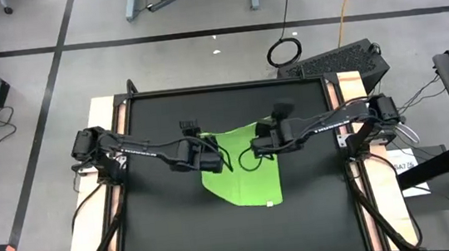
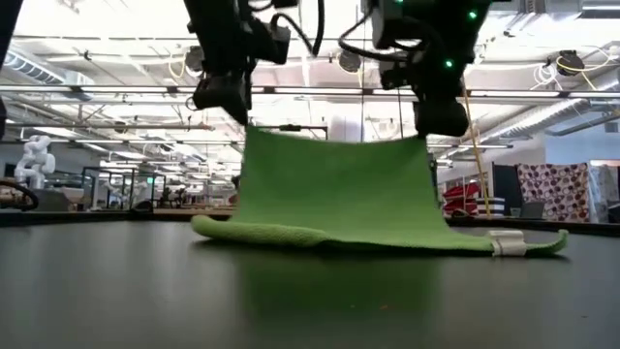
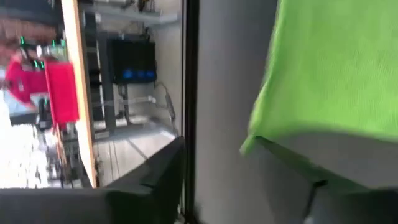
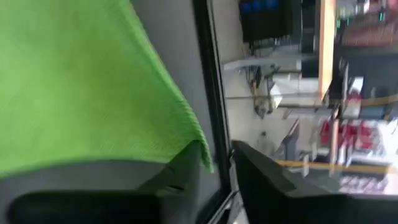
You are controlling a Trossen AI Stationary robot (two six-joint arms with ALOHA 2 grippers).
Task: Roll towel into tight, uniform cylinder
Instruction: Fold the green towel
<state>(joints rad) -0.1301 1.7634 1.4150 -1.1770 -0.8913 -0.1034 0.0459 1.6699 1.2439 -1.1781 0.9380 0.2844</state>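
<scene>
The lime-green towel (image 1: 242,174) lies near the middle of the black table. Its far edge is raised, and its near part (image 2: 387,237) rests flat on the table. Its white tag (image 2: 508,243) is at the near right corner. My left gripper (image 2: 225,102) is at the raised edge's left corner. My right gripper (image 2: 441,121) is at its right corner. In the high view both grippers (image 1: 212,162) (image 1: 254,150) hover over the towel's far half, facing each other. The left one is open. My left gripper is open at the left corner of the towel's raised edge (image 2: 250,134), coming from above. In its wrist view the corner (image 3: 255,143) lies against one finger. The towel hangs below as a sheet. Its near part lies on the table. My right gripper holds the right corner of the raised edge (image 2: 424,142), coming from above. In its wrist view the corner (image 4: 199,152) sits at the tip of one finger. The edge runs nearly straight between the two grippers. The towel's near part stays on the table.
The black table top (image 1: 160,232) has bare room to the left, right and near side of the towel. Wooden side strips and a dark rail (image 3: 189,93) frame it. Loose cables (image 1: 249,160) hang at the grippers.
</scene>
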